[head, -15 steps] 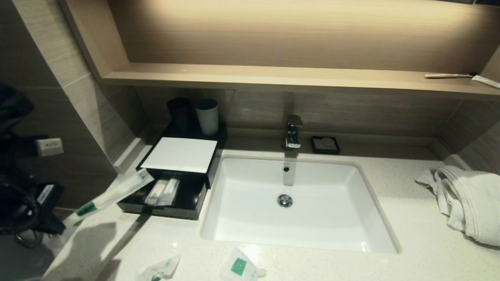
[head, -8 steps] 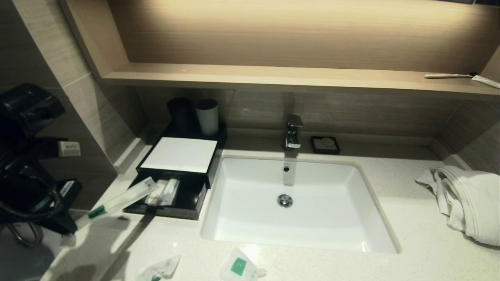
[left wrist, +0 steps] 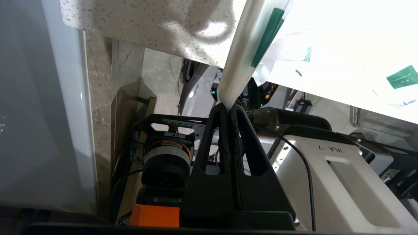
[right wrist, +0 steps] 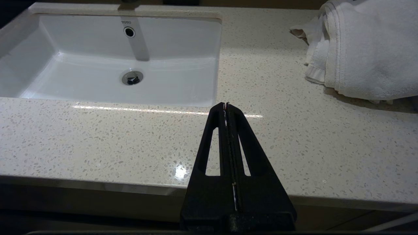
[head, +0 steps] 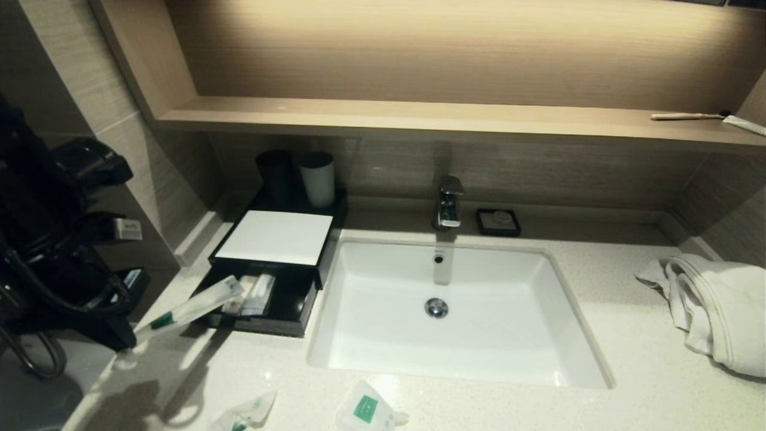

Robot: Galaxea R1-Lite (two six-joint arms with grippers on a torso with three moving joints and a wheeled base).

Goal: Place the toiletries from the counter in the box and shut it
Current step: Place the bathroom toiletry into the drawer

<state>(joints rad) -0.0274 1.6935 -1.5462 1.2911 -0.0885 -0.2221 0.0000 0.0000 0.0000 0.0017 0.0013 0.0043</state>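
Observation:
My left gripper (head: 122, 346) is shut on one end of a long white toiletry packet with a green band (head: 188, 310); it also shows in the left wrist view (left wrist: 251, 49), pinched at my gripper (left wrist: 229, 107). The packet's far end reaches over the open black drawer (head: 287, 311) of the box with the white top (head: 275, 236); small white packets (head: 254, 294) lie inside. Two more packets (head: 245, 413) (head: 366, 410) lie on the counter's front edge. My right gripper (right wrist: 226, 105) is shut and empty above the counter's front edge, right of the sink.
A white sink (head: 449, 371) with a tap (head: 449, 203) fills the middle. A folded white towel (head: 712, 305) lies at the right. Two cups (head: 299, 176) stand behind the box. A soap dish (head: 498, 221) sits by the tap. A shelf (head: 419, 120) runs overhead.
My left arm has moved right and toward the box with the long packet, whose far end now lies lower over the open drawer. The right arm has not moved.

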